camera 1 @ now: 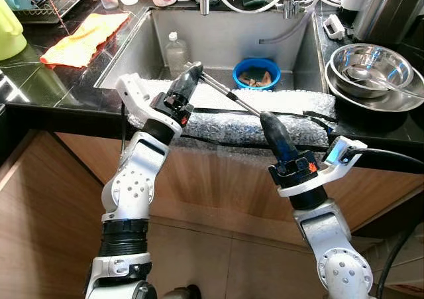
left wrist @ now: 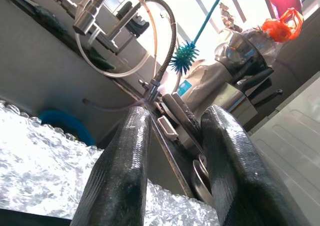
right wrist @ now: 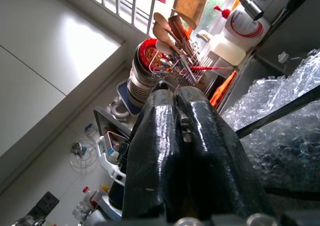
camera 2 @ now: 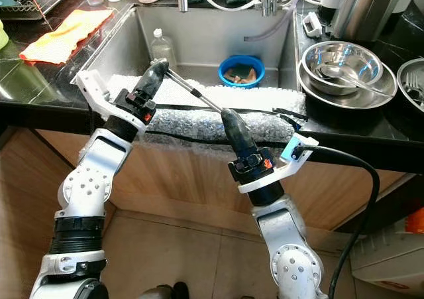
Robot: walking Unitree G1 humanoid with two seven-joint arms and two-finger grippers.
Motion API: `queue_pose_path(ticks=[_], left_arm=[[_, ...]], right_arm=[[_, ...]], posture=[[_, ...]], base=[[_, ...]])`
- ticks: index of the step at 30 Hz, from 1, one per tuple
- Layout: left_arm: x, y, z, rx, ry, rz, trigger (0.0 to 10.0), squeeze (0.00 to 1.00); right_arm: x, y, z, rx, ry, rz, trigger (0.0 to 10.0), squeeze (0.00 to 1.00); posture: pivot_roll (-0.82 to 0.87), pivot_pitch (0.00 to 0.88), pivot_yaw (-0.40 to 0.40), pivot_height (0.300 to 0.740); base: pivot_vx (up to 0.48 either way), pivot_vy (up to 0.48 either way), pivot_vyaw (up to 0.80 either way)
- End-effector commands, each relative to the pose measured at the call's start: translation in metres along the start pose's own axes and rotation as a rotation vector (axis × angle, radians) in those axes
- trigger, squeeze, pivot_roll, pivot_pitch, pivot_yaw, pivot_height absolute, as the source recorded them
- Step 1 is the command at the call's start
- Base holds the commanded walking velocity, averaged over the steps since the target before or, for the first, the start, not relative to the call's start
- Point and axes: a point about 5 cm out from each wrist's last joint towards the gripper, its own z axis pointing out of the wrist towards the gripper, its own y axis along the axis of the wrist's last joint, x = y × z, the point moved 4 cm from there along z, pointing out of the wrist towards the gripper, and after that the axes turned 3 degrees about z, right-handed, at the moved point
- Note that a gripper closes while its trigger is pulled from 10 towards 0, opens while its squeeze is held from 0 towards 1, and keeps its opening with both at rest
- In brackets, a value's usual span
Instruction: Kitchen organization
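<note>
Spanning the sink's front edge, the metal utensil (camera 1: 228, 93) runs between both grippers: the right gripper (camera 1: 268, 119) is clamped narrow on its lower end, while the left gripper (camera 1: 192, 70), fingers parted, flanks the upper end. Judged thin, rigid, light and slippery; grip mid-shaft or at the thicker end. Bubble wrap (camera 1: 291, 107) pads the counter edge. The sink (camera 1: 225, 40) offers open room; steel bowls (camera 1: 371, 70) crowd the right.
</note>
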Motion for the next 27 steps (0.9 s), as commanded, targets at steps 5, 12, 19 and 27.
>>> queue_pose_path(ticks=[5,12,19,27], left_arm=[[0.009,0.008,-0.009,-0.017,0.029,-0.022,10.0,0.0],[0.008,0.002,-0.005,-0.011,0.03,-0.061,10.0,0.0],[0.009,0.002,-0.005,-0.028,0.045,-0.075,10.0,0.0],[0.021,0.004,-0.019,0.06,0.086,0.215,10.0,0.0]], right_arm=[[0.021,-0.007,0.006,0.033,0.107,0.019,10.0,0.0],[0.026,-0.005,0.004,0.022,0.134,0.062,10.0,0.0],[0.03,-0.009,0.004,0.047,0.158,0.078,10.0,0.0],[0.0,0.027,0.012,-0.137,-0.051,-0.103,10.0,0.0]], posture=[[-0.01,0.131,0.047,0.74],[-0.01,0.133,0.05,0.74],[-0.01,0.135,0.042,0.74],[-0.01,0.134,0.046,0.74]], base=[[0.0,0.0,0.0],[0.0,0.0,0.0],[0.0,0.0,0.0],[0.0,0.0,0.0]])
